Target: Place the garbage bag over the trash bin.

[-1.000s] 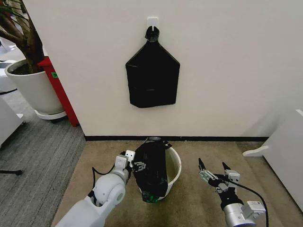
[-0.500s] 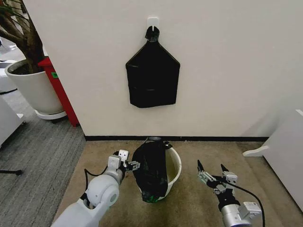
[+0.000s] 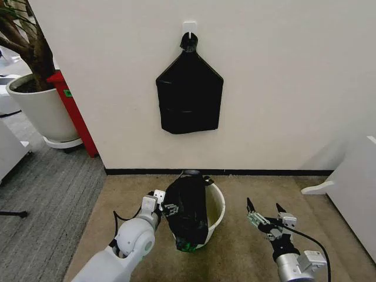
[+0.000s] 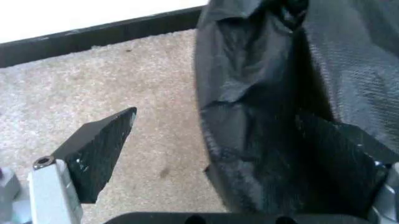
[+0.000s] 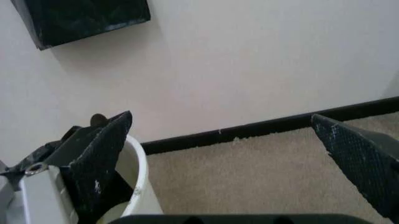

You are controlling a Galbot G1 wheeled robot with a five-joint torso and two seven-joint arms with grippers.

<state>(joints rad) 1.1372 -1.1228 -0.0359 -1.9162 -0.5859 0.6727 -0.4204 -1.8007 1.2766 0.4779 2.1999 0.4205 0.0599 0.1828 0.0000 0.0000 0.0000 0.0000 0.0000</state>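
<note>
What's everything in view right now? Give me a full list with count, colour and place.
garbage bag: one, glossy black, draped over the bin's left side
trash bin: one, white, on the carpet by the wall
bundle of bags: one, black, hanging from a wall hook
plant pot: one, white, far left
red panel: one, beside the pot
left gripper: open, at the bag's left edge
right gripper: open, to the right of the bin
</note>
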